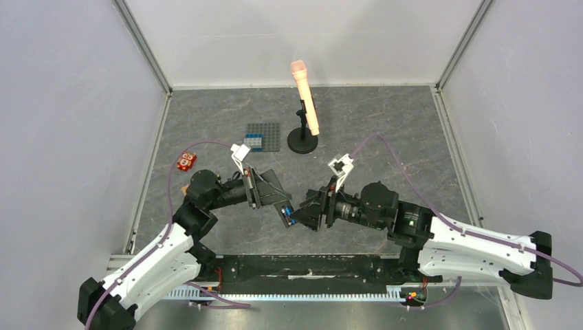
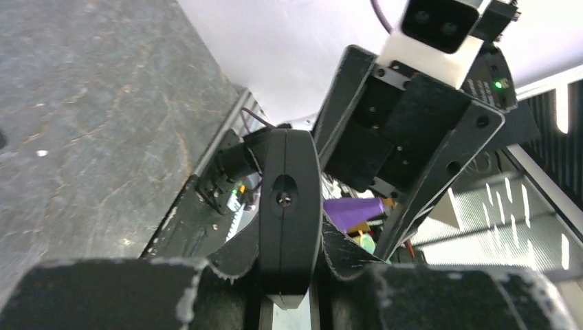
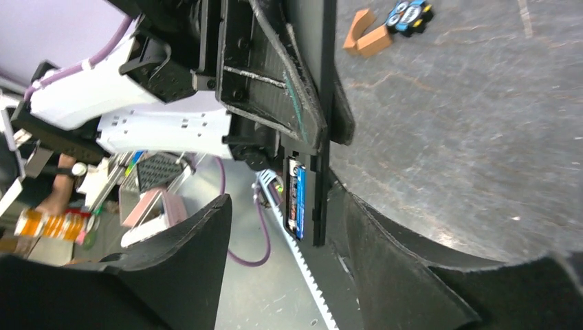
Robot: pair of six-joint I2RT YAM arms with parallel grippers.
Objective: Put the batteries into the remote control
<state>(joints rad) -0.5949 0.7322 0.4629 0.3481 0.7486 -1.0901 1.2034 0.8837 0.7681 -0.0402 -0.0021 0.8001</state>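
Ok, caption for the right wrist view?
Left gripper holds the remote control, a battery seated in its open compartment.

The desk (image 1: 385,130) is a dark grey, marbled slab with pale walls on three sides. A microphone stand (image 1: 302,145) sits on its round black base towards the far middle. Just left of the stand lies a grey studded plate (image 1: 269,133). Well left of the stand, nearer the arms, lies a small red block (image 1: 185,161).

Both arms bent inward, tips nearly meeting; the left gripper (image 1: 278,205) clamped the remote control (image 2: 289,227), the right gripper (image 1: 308,214) gaped wide.
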